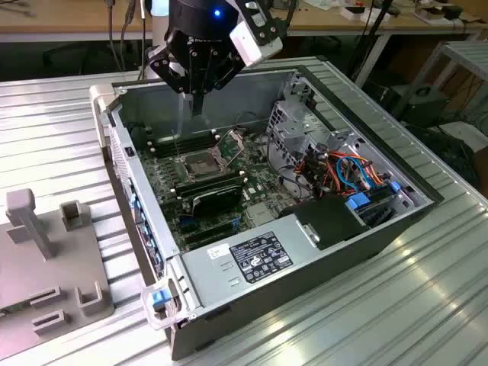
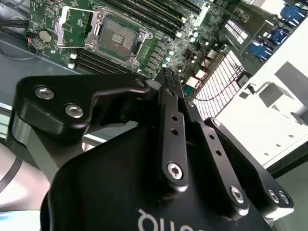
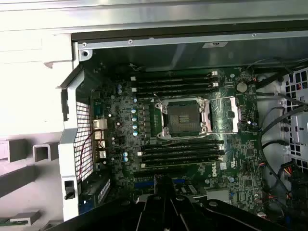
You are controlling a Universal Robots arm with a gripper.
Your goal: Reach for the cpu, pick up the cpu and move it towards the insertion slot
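Note:
My gripper (image 1: 197, 105) hangs above the open computer case, over the motherboard, with the fingers pointing down and pressed together. In the second wrist view the fingertips (image 2: 164, 73) meet, and no cpu shows at them. The insertion slot (image 1: 200, 162) lies on the motherboard below and slightly forward of the gripper. Its silver frame surrounds a bare dark centre (image 3: 184, 118), and the hinged retention plate (image 3: 226, 115) is swung open beside it. Both wrist views show the slot (image 2: 117, 34) ahead of the gripper (image 3: 161, 179).
Long black memory slots (image 3: 180, 151) flank the socket. A metal drive cage (image 1: 301, 122) and a bundle of coloured cables (image 1: 343, 171) fill the case at the exterior view's right. The silver-grey power supply (image 1: 259, 255) sits at the front. A grey fixture (image 1: 46, 259) stands on the ribbed table.

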